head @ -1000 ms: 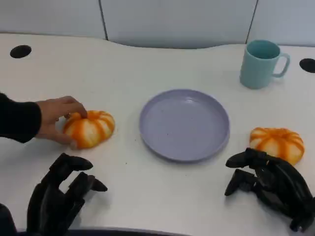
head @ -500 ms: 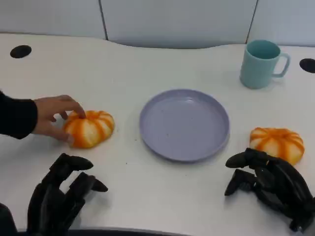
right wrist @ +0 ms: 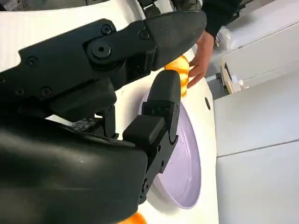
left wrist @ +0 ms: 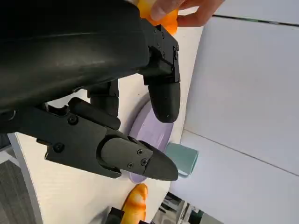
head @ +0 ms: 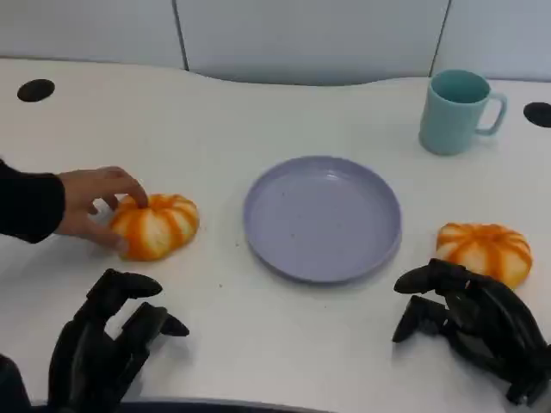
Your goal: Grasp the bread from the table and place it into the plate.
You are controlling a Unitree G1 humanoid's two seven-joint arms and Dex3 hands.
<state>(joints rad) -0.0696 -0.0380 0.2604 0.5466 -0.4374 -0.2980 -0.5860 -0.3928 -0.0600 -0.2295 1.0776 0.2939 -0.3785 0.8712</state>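
Two orange-and-white striped breads lie on the white table. One bread (head: 156,225) sits left of the lilac plate (head: 323,217), with a person's hand (head: 96,209) touching its far left side. The other bread (head: 484,249) lies right of the plate, just beyond my right hand (head: 472,325). My left hand (head: 105,342) hovers at the near edge, in front of the left bread and apart from it. Both hands hold nothing, with their fingers apart. The left wrist view shows the plate (left wrist: 148,136) past my fingers (left wrist: 135,156). The right wrist view shows the plate (right wrist: 186,173) and the touched bread (right wrist: 181,70).
A teal mug (head: 458,111) stands at the back right, behind the plate. The person's dark sleeve (head: 30,206) reaches in from the left edge. Black round holes (head: 35,89) mark the table's far corners. A grey wall closes the back.
The person's arm has drawn back a little to the left, its fingers still on the left bread. Neither of my hands has moved.
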